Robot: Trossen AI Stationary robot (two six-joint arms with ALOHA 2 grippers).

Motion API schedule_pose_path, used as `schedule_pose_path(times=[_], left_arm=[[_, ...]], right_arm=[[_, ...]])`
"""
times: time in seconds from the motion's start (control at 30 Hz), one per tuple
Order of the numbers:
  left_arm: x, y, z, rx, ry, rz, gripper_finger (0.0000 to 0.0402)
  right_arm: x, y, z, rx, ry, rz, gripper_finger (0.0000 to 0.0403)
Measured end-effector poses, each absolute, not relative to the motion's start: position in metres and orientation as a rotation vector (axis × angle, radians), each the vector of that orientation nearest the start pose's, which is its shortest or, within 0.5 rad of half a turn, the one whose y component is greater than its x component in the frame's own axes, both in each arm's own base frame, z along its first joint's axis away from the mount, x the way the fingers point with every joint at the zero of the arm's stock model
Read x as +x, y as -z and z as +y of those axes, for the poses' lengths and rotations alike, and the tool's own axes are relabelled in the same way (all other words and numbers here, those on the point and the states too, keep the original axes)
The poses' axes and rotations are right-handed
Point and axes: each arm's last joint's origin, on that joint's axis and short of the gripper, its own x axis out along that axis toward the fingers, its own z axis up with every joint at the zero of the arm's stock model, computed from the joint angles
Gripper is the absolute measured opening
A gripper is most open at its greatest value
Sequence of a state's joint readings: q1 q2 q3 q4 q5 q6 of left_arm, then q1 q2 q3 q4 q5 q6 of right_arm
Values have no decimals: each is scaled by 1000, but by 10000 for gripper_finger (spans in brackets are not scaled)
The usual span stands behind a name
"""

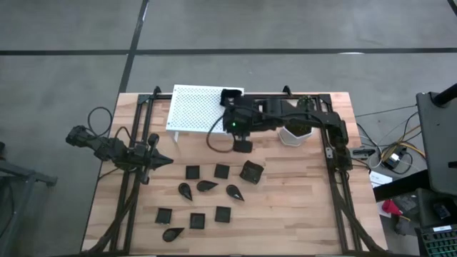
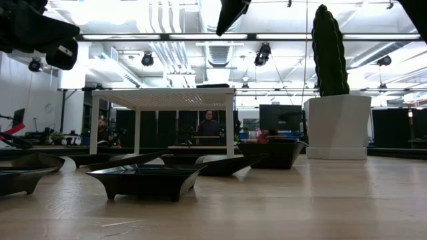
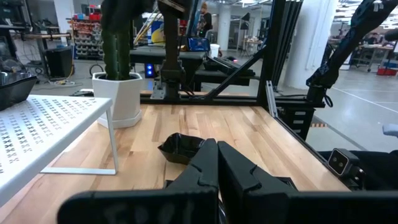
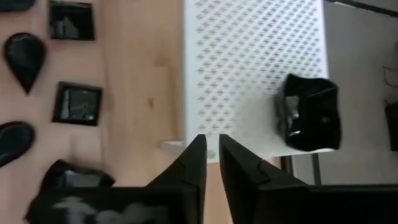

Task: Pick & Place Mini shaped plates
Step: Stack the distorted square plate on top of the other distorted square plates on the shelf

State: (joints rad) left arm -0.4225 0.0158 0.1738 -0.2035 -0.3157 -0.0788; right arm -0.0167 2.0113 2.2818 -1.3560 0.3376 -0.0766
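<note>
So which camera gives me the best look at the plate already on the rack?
The right wrist view: the raised-rim plate lies in full outline on the white rack near its edge. The high view shows it small, at the rack's corner beside the right arm. The left wrist view catches only its rim at the frame edge; the low view shows it only as a thin dark strip.

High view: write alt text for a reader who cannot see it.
Seen from above, the right gripper hangs empty just off the front edge of a white perforated rack that carries one black dish at its far right corner. Ten more mini shaped plates lie scattered on the wooden table, and the left gripper waits shut at the left.
</note>
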Motion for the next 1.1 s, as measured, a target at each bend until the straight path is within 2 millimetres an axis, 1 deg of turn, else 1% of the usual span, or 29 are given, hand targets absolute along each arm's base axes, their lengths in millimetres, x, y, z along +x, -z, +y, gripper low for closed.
schedule_pose_path(times=[0.07, 0.17, 0.53, 0.67, 0.83, 1.0, 1.1], left_arm=[[80, -201, -26, -62, 105, 47, 0], [80, -201, -26, -62, 105, 47, 0], [80, -201, -26, -62, 105, 47, 0], [80, -201, -26, -62, 105, 47, 0], [80, -201, -26, -62, 105, 47, 0], [80, -201, -26, -62, 105, 47, 0], [80, -201, -26, -62, 105, 47, 0]], right_arm=[[396, -381, -7, -235, 268, 1097, 19], [395, -379, 8, -227, 253, 1105, 10], [390, -376, 62, -207, 195, 1083, 8], [387, -371, 80, -208, 207, 1084, 8], [384, -354, 99, -201, 227, 1124, 8], [383, -325, 108, -207, 287, 1185, 8], [380, -310, 111, -178, 335, 1222, 8]])
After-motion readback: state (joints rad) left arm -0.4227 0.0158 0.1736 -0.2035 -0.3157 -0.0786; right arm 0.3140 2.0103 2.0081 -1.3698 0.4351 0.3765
